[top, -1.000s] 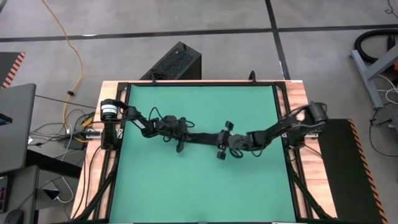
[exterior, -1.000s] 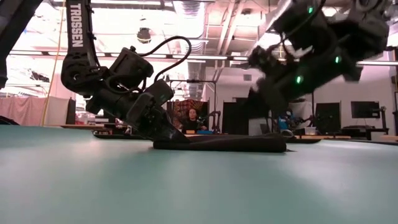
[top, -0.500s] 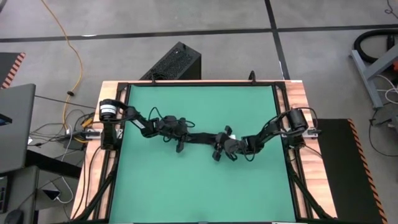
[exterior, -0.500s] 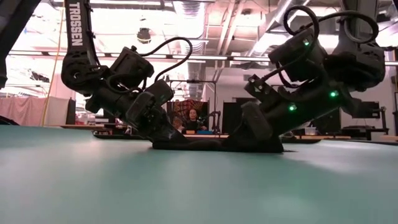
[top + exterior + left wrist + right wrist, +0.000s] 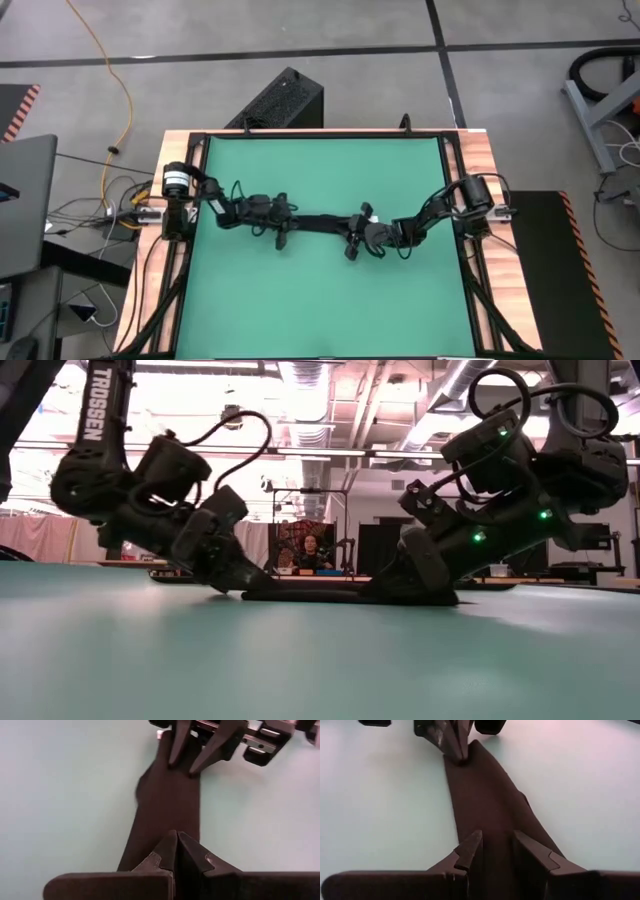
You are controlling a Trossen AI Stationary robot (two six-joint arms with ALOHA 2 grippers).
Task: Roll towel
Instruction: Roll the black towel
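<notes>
The black towel (image 5: 320,222) lies as a narrow strip across the middle of the green mat (image 5: 320,310), running left to right. It also shows in the low view (image 5: 310,595). My left gripper (image 5: 290,218) is shut on its left end. My right gripper (image 5: 353,233) is down on its right end, with the fingers a little apart and cloth between them. Each wrist view shows the strip running from that arm's own fingers to the other gripper: the left wrist view (image 5: 167,805) and the right wrist view (image 5: 485,790). My left gripper pinches the towel's left end (image 5: 172,827) between its two fingers, which slant down from the table's left and lie along the strip. The end stays on the mat. My right gripper has the towel's right end (image 5: 497,827) between its two fingers, which slant down from the table's right and lie along the strip. The cloth is wider than the gap and lies flat on the mat.
The mat is bordered by a black frame and wooden table edges (image 5: 460,180). Bare mat lies on the near and far sides of the strip. In the low view a person (image 5: 318,550) sits far behind the table.
My right gripper has come down from above onto the towel's right end. My left gripper has moved a little toward the table's left edge and tipped lower, keeping its hold. The towel has gone from a slightly raised strip to a thinner, flatter strip stretched between the grippers.
</notes>
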